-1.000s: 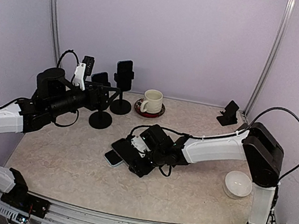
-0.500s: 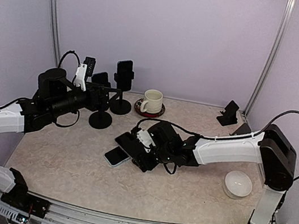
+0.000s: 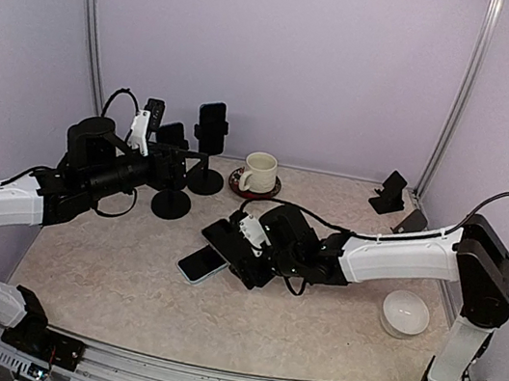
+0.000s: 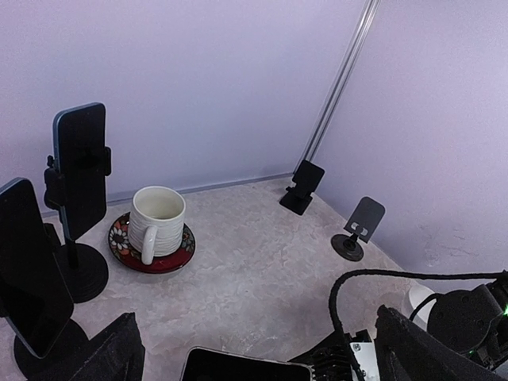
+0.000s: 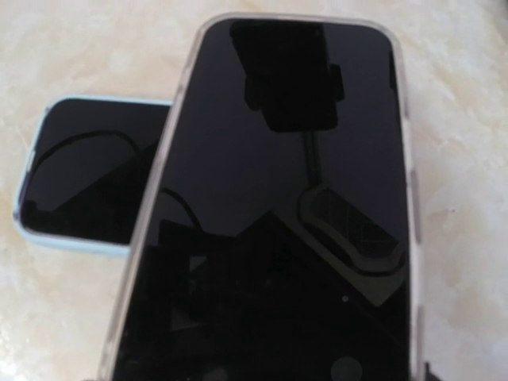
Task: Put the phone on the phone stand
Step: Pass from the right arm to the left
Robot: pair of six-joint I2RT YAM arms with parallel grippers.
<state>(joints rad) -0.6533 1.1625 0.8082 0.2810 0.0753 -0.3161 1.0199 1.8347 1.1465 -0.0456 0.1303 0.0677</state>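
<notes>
My right gripper (image 3: 242, 255) is clamped on the phone (image 3: 225, 240), holding it screen up near mid-table; in the wrist view it overlaps one end of the blue phone (image 3: 200, 266), which lies flat on the table (image 3: 104, 273) at its seven o'clock; my left gripper (image 3: 171, 163) hangs at ten o'clock from the phone, jaws spread wide and gripping nothing, beside two tall stands (image 3: 205, 180) that carry phones; two small stands (image 3: 391, 192) sit at two o'clock; a mug (image 3: 259, 172) stands at twelve.
</notes>
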